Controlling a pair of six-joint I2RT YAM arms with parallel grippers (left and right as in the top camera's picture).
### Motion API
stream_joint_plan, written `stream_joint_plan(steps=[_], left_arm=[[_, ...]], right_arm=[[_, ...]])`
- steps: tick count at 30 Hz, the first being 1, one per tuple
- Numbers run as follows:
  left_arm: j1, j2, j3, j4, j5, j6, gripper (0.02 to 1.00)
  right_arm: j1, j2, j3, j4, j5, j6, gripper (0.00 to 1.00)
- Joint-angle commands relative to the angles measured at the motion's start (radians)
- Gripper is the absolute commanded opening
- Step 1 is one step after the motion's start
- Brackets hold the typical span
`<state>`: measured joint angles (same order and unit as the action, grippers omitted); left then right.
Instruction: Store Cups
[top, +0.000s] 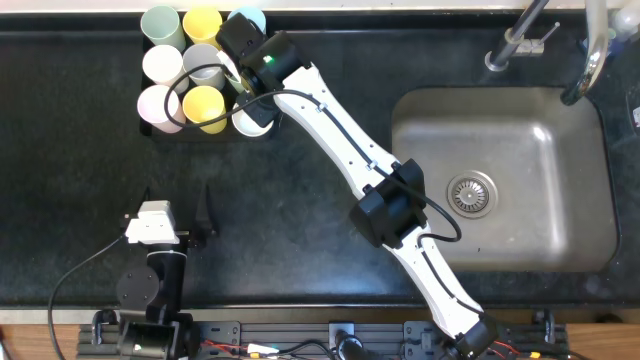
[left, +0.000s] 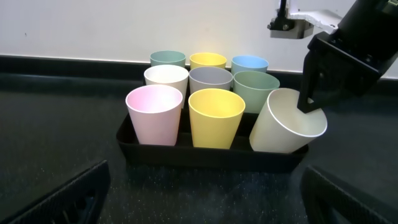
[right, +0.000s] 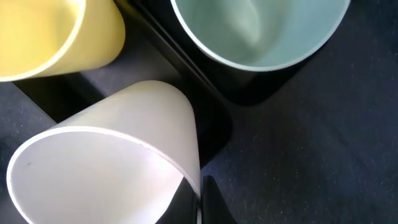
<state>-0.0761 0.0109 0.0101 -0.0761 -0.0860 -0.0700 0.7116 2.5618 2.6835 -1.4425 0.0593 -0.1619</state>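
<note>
Dark surface (top: 330, 240). Tray (left: 205, 158) sits below the right gripper (left: 309, 104) with eight cups (left: 211, 84) upright in it. Cream cup (left: 283, 127) is tilted at the tray corner, rim pinched by that gripper. Left gripper (top: 177, 208) wide open, empty, well apart from the tray.

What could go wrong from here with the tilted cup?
1. The cream cup leans steeply, pinched at its rim by the right hand; released now, it could topple over the tray wall onto the counter.
2. Pushing it upright could knock the yellow cup beside it.
</note>
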Motion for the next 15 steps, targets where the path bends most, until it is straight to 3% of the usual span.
stream_joint_plan(steps=[1, 12, 13, 15], left_arm=[[0.010, -0.008, -0.002, -0.002, 0.003, 0.021, 0.996], [0.010, -0.008, -0.002, -0.001, 0.003, 0.021, 0.998], [0.010, -0.008, -0.002, -0.001, 0.003, 0.021, 0.998], [0.010, -0.008, -0.002, -0.002, 0.003, 0.021, 0.998]], right_arm=[[-0.005, 0.002, 0.019, -0.001, -0.014, -0.003, 0.042], [-0.005, 0.031, 0.019, -0.030, -0.014, -0.022, 0.045], [-0.005, 0.031, 0.019, -0.029, -0.014, -0.022, 0.150], [-0.005, 0.031, 0.019, -0.023, -0.014, -0.022, 0.588]])
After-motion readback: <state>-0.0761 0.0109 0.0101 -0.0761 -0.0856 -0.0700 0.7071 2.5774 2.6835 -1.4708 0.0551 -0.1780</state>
